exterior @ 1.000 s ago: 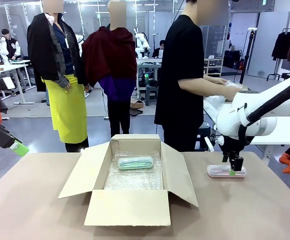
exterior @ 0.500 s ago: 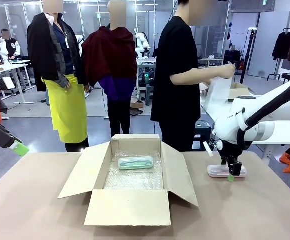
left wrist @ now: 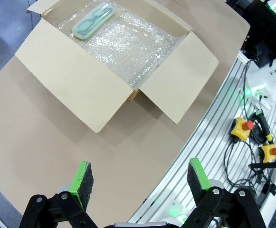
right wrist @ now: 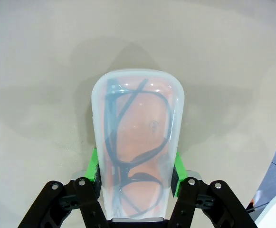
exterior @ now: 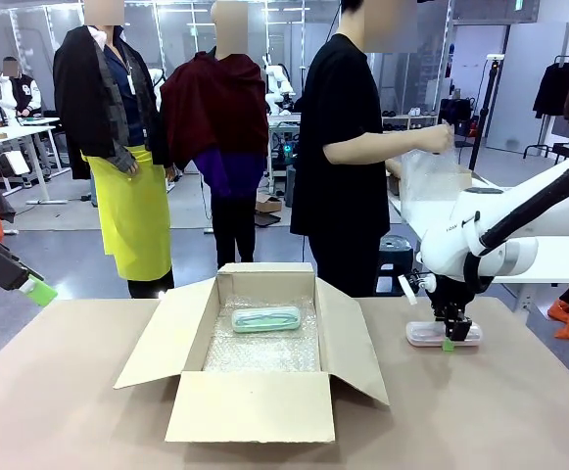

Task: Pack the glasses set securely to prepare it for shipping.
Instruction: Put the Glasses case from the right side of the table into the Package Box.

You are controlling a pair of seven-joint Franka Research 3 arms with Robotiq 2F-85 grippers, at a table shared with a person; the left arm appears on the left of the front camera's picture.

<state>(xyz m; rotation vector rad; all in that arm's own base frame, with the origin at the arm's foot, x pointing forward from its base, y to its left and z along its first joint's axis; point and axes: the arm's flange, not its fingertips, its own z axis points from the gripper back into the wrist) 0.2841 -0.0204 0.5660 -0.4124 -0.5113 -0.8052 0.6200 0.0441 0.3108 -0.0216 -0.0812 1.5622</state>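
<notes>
Left of the cardboard box, the left jaws hung wide apart and empty above the desk. Inside the box lay the mint green case. Right of the box, the right jaws had dropped and pinched the pale pink case, which rested on the desk, probably ready to lift boxward. Beyond the box, the person had raised a clear sheet.
</notes>
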